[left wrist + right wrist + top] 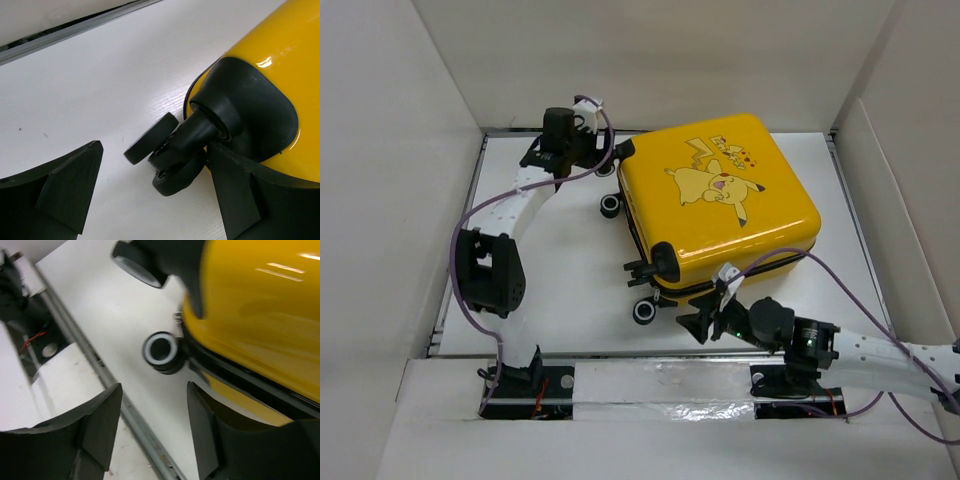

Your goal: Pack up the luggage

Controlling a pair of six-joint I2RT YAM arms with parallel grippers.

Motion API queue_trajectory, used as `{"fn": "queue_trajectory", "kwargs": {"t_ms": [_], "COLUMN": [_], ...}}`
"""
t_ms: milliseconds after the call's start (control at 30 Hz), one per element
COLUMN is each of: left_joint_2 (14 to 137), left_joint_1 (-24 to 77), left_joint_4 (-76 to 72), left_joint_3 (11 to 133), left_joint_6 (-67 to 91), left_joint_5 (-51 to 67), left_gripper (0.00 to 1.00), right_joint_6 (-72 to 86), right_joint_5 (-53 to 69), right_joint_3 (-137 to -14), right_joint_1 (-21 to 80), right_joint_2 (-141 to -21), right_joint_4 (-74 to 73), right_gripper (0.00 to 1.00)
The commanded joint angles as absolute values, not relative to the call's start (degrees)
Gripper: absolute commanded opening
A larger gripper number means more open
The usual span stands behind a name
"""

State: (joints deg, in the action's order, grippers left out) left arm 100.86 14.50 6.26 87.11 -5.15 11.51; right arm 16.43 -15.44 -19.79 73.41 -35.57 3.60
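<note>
The luggage (720,200) is a small yellow suitcase with a Pikachu print, lying closed and flat on the white table, black wheels toward the left. My left gripper (582,152) is open at its far-left corner; in the left wrist view its fingers (70,185) straddle a black caster wheel (172,160), and the right finger touches the yellow shell (280,55). My right gripper (705,322) is open and empty at the near-left corner, beside another wheel (161,351) and the black zipper band (240,380).
White walls box in the table (550,270) on the left, back and right. A metal rail (140,430) runs along the near edge. Purple cables loop off both arms, one lying over the suitcase's near edge (790,258).
</note>
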Motion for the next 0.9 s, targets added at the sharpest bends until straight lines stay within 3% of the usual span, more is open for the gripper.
{"fn": "queue_trajectory", "kwargs": {"t_ms": [0,167,367,467,500,567,600,700,867], "left_joint_2": [105.71,109.15,111.97,112.59,112.94,113.03,112.85,110.67,102.68], "left_joint_1": [14.15,14.67,16.43,16.44,16.44,16.96,16.96,16.96,16.44], "left_joint_4": [12.29,13.54,10.73,8.7,8.27,6.95,6.25,0.72,-16.67], "left_joint_3": [94.73,97.99,99.84,100.54,100.72,99.5,98.71,92.39,75.11], "left_joint_6": [-10.36,-11.69,-10.73,-9.67,-8.88,-8.26,-7.83,-4.58,9.27], "left_joint_5": [17.12,19.51,18.99,17.93,17.93,17.06,15.31,9.79,1.78], "left_gripper": [0.82,0.77,0.63,0.35,0.15,0.0,0.0,0.0,0.0], "right_joint_6": [18.19,17.58,16.61,17.31,17.23,17.14,17.05,16.0,15.47], "right_joint_5": [-21.0,-21.71,-18.73,-18.54,-18.63,-20.21,-20.48,-17.24,-12.65], "right_joint_3": [-22.94,-25.04,-27.16,-27.86,-27.95,-28.74,-29.09,-31.81,-36.81], "right_joint_1": [69.97,58.91,45.2,37.46,33.79,30.16,28.41,21.2,11.28], "right_joint_2": [-31.04,-26.99,-25.75,-24.88,-24.53,-24.26,-24.34,-26.1,-27.68], "right_joint_4": [-2.18,-7.03,-8.97,-9.75,-9.67,-10.1,-10.19,-9.58,-8.79], "right_gripper": [0.61,0.67,0.67,0.69,0.73,0.81,0.91,1.0,1.0]}}
